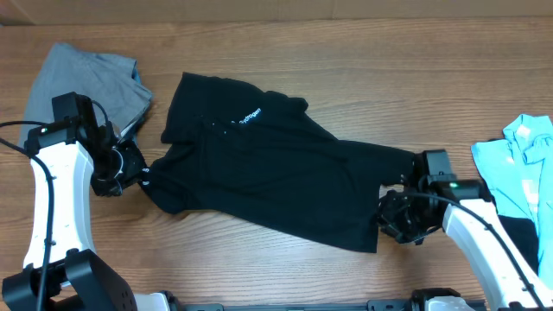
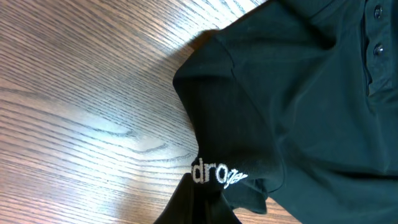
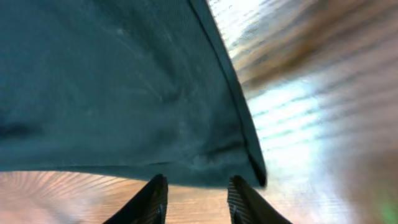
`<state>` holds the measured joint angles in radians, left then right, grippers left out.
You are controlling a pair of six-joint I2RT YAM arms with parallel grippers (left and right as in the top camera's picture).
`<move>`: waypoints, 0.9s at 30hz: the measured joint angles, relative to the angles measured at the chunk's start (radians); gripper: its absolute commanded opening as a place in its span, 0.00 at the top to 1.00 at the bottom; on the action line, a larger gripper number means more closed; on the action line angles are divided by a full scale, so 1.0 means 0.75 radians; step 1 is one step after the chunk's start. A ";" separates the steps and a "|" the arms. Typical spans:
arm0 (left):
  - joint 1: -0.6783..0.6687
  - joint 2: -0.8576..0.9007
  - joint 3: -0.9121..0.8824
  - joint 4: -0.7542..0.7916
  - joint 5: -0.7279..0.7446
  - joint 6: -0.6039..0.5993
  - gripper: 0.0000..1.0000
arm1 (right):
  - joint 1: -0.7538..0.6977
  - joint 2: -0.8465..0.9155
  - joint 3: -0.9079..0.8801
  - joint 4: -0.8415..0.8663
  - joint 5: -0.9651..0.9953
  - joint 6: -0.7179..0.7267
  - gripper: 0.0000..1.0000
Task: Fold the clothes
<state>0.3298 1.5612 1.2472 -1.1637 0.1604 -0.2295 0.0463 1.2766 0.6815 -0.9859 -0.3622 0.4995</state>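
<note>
A large black short-sleeved shirt (image 1: 276, 164) lies spread across the middle of the wooden table, with white lettering (image 1: 249, 117) near its collar. My left gripper (image 1: 134, 173) is at the shirt's left sleeve. In the left wrist view, it is shut (image 2: 199, 202) on the sleeve cloth (image 2: 311, 93) just below small white lettering (image 2: 214, 174). My right gripper (image 1: 390, 216) is at the shirt's right lower corner. In the right wrist view its fingers (image 3: 196, 190) are open, with the hem (image 3: 112, 81) just beyond the tips and bare wood between them.
A grey garment (image 1: 86, 82) lies at the back left behind my left arm. A light-blue garment (image 1: 523, 160) lies at the right edge with a black one (image 1: 518, 231) under it. The table's front edge runs close below both arms.
</note>
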 measured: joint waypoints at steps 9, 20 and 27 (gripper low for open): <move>0.000 0.000 0.000 0.001 -0.001 0.000 0.96 | 0.065 0.000 -0.158 0.189 -0.143 0.006 0.49; 0.000 0.000 0.000 -0.001 -0.001 0.000 0.96 | 0.125 0.019 -0.249 0.335 -0.138 0.057 0.58; 0.000 0.000 0.000 -0.001 -0.001 0.000 0.95 | 0.125 0.060 -0.254 0.356 -0.138 0.072 0.79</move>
<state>0.3298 1.5612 1.2472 -1.1645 0.1600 -0.2295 0.1398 1.3216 0.4911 -0.7193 -0.4660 0.5537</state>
